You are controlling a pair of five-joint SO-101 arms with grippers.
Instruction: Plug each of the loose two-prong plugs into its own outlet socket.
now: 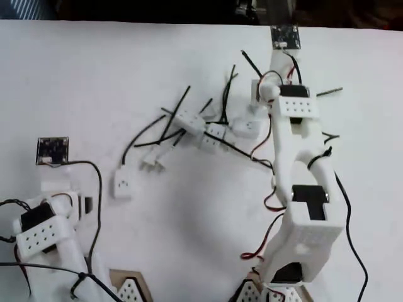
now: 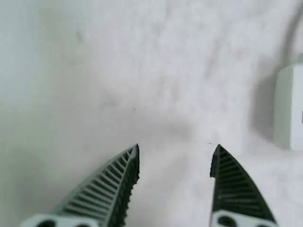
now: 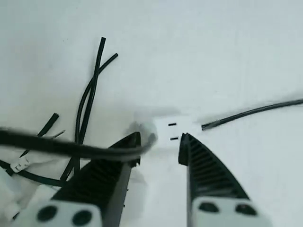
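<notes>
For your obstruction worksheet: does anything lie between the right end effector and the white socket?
A black cable crosses one finger of the right end effector; the way to the white socket otherwise looks open.

You have a bright white counter (image 1: 94,75) filling the scene; past its far edge lies a dark strip (image 1: 157,9) of unlit room.

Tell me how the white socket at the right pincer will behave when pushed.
The socket looks small and blocky, so probably light; it would likely slide on the smooth table rather than roll. The thin black cord at its side holds a straight line, so it seems stiffish and may swing the socket round.
</notes>
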